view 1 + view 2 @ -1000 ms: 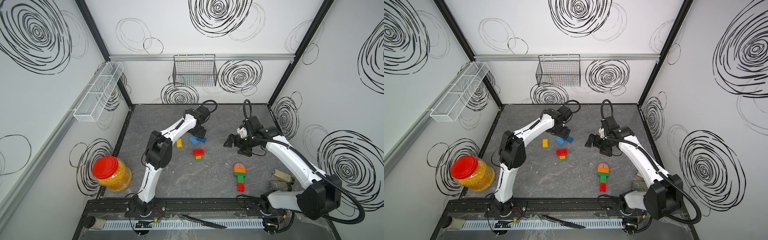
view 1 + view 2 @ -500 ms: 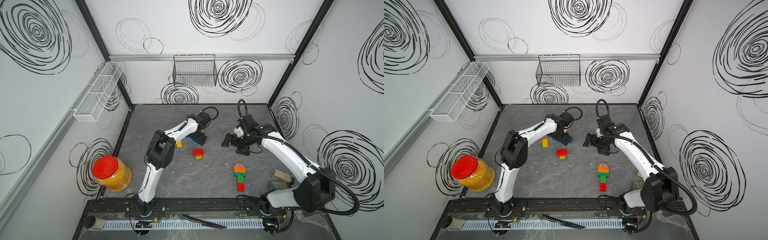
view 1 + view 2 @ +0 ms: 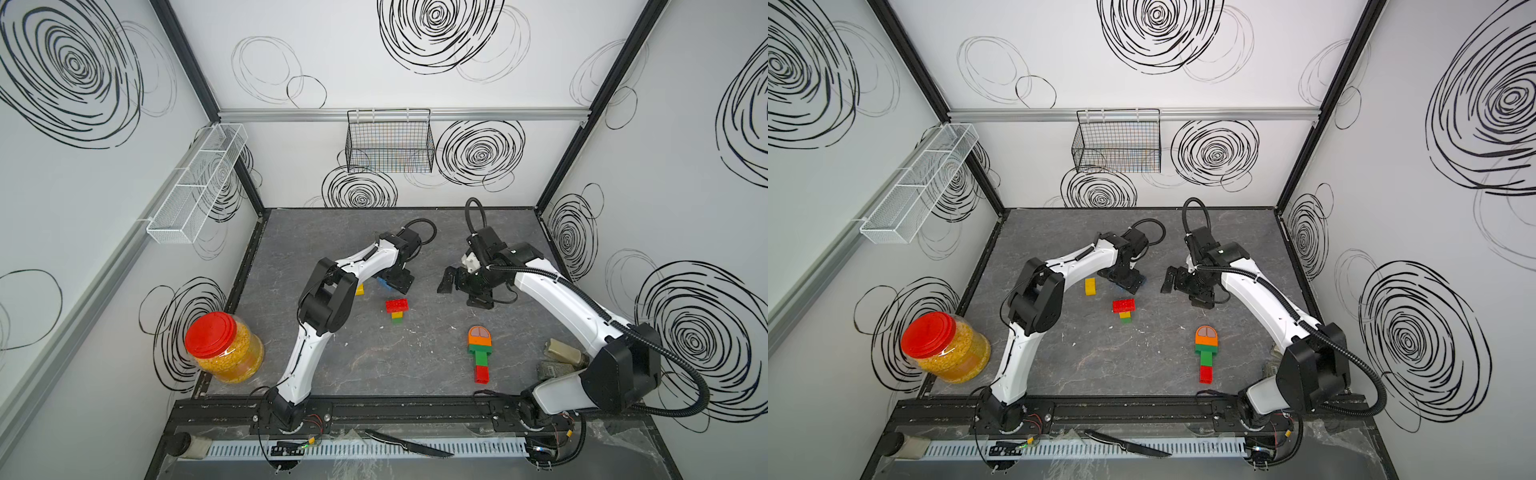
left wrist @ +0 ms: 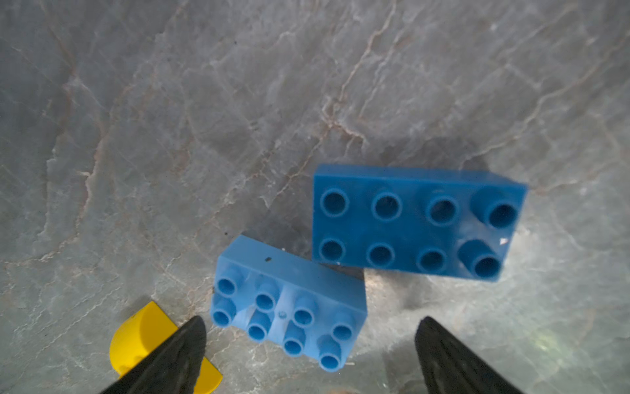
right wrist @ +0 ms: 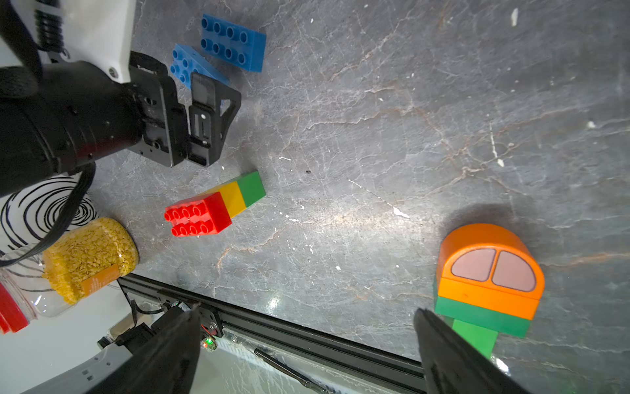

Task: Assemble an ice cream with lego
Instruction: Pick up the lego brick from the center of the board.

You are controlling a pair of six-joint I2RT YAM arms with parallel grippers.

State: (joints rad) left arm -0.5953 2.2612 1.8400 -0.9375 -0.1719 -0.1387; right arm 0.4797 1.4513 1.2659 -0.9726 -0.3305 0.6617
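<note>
The left gripper (image 4: pixel 310 322) has been brought down over the lighter blue brick (image 4: pixel 289 303), beside the darker blue brick (image 4: pixel 412 221). Its jaws are spread and empty, so a pickup is judged next. The right gripper (image 5: pixel 306 311) is held open, empty, near the red-yellow-green stack (image 5: pixel 218 208).

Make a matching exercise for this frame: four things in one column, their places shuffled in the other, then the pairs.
Things
1. clear plastic jar with red lid
2. black wire basket
3. lighter blue oblong studded brick
4. lego stack topped by an orange dome

Places
A. lying flat on the front right part of the grey table
B. hung on the back wall
C. just ahead of the open left end effector
D. standing at the table's left edge

Pairs: 1-D, 2-B, 3-C, 4-A
</note>
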